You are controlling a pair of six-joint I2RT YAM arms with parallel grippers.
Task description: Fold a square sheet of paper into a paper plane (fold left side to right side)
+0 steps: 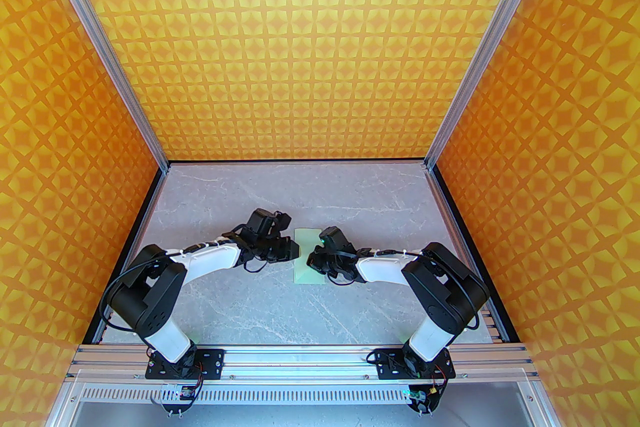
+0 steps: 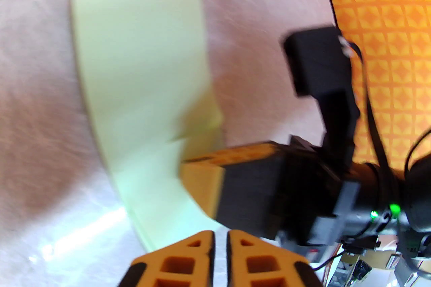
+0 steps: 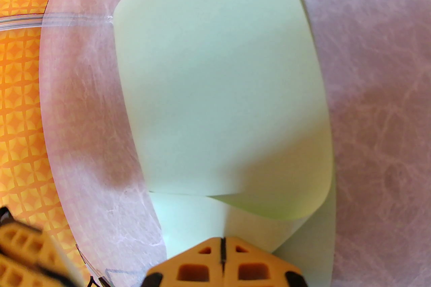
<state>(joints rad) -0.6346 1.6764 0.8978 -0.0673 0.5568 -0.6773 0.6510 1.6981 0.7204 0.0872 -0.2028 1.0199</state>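
The square sheet of paper (image 1: 306, 257) lies on the table between both arms, pale mint green and folded over into a narrow rectangle. In the right wrist view the sheet's (image 3: 219, 77) upper layer bulges and curls up at its near right corner. My right gripper (image 3: 222, 242) is shut, its tips down on the paper partway along the sheet's right side. In the left wrist view the right gripper (image 2: 190, 174) presses on the paper (image 2: 141, 94). My left gripper (image 2: 220, 240) hovers at the sheet's left edge, jaws a narrow slit apart with nothing between them.
The grey marble table (image 1: 250, 300) is enclosed by orange patterned walls (image 1: 320, 39) on three sides. An aluminium rail (image 1: 300, 357) carrying both arm bases runs along the near edge. Both grippers sit close together, left gripper (image 1: 296, 251) and right gripper (image 1: 314, 260).
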